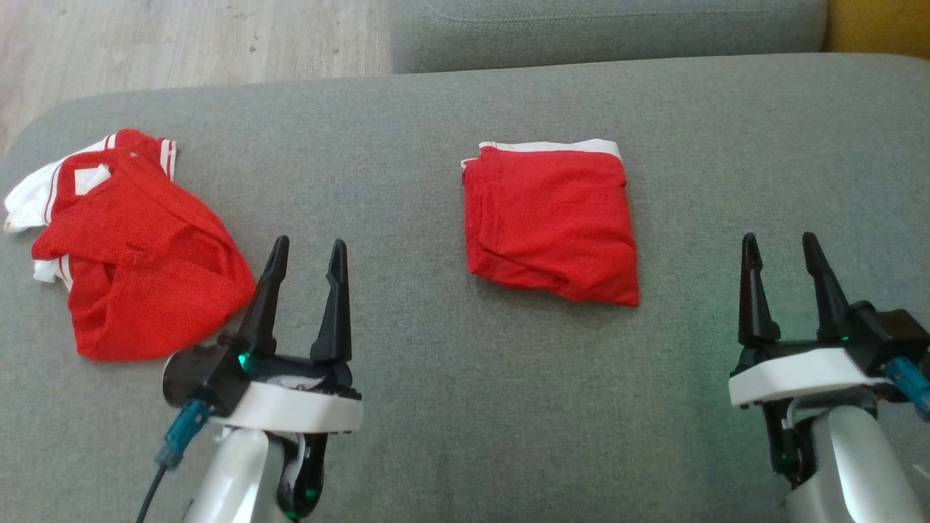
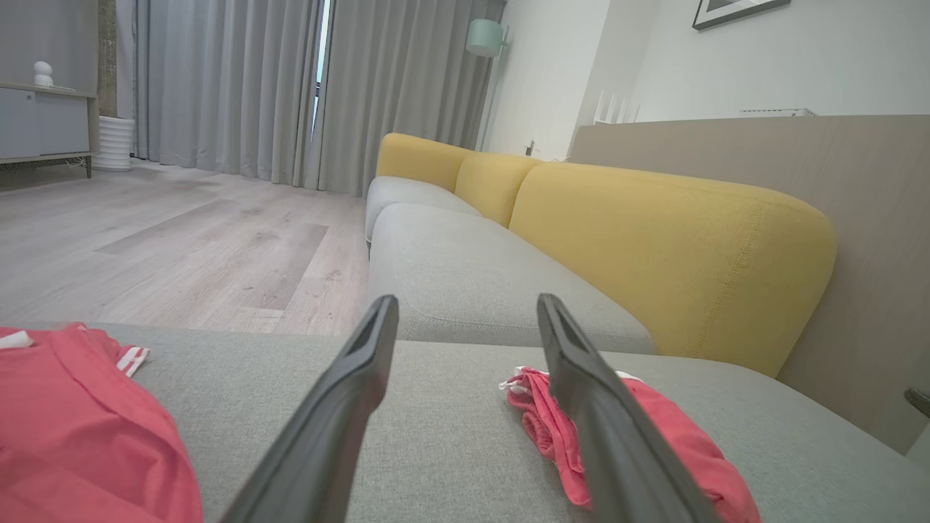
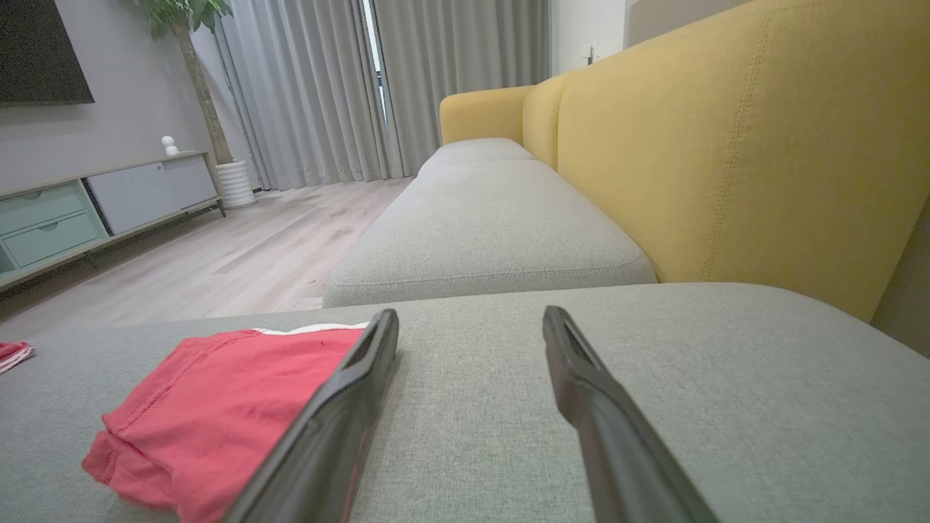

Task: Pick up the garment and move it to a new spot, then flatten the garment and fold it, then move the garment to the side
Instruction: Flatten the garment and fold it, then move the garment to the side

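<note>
A red garment with a white band along its far edge lies folded into a neat square in the middle of the grey sofa seat. It shows ahead of my left fingers and to the left of my right fingers. A second red garment with white stripes lies crumpled at the seat's left end. My left gripper hovers open just right of the crumpled one, holding nothing. My right gripper stands open and empty to the right of the folded one.
The seat's rounded left edge drops to a wooden floor. A further grey seat cushion adjoins at the back, with a yellow backrest along the right side. Bare grey fabric lies between and in front of the garments.
</note>
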Robot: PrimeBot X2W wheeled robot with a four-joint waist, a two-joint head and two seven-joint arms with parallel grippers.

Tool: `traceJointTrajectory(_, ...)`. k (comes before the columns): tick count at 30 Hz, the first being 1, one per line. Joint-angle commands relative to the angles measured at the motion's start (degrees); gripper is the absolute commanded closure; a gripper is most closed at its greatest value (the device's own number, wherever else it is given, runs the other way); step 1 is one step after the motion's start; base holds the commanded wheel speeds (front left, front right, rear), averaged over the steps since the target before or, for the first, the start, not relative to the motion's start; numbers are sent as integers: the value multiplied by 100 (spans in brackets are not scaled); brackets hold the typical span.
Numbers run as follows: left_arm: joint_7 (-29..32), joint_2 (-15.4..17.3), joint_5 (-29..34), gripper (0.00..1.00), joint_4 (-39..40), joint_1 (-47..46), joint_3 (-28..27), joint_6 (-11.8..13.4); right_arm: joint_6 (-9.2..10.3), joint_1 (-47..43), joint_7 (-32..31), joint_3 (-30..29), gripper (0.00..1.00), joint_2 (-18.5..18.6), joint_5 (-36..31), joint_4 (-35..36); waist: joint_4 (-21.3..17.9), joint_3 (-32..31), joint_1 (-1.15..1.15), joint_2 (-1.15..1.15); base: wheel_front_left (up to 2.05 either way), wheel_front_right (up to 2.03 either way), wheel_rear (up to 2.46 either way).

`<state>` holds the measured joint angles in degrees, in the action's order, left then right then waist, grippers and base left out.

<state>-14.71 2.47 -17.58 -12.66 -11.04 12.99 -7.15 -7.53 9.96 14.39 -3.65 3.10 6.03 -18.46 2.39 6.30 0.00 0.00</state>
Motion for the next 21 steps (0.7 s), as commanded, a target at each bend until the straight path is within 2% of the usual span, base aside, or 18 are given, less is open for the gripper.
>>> traceJointTrajectory(1, -29, 41, 30, 0, 197, -29, -157, -30, 4, 46, 61, 176, 0, -19, 54, 208, 0, -3, 0, 0, 0, 0, 0)
traceJointTrajectory(6, -29, 41, -7, 0, 254, -4, -102, -32, 4, 40, 61, 210, 0, -21, 111, 224, 71, 22, 0, 0, 0, 0, 0)
traceJointTrajectory(13, -29, 41, -58, 0, 252, -99, 38, -33, 4, 363, -70, 190, 0, -22, -136, 35, 318, 285, 0, 0, 0, 0, 0)
traceJointTrajectory(21, -29, 41, -179, 0, 173, -326, 323, -33, 4, 1263, -615, 394, 0, -22, 284, -948, 708, 717, 0, 0, 0, 0, 0)
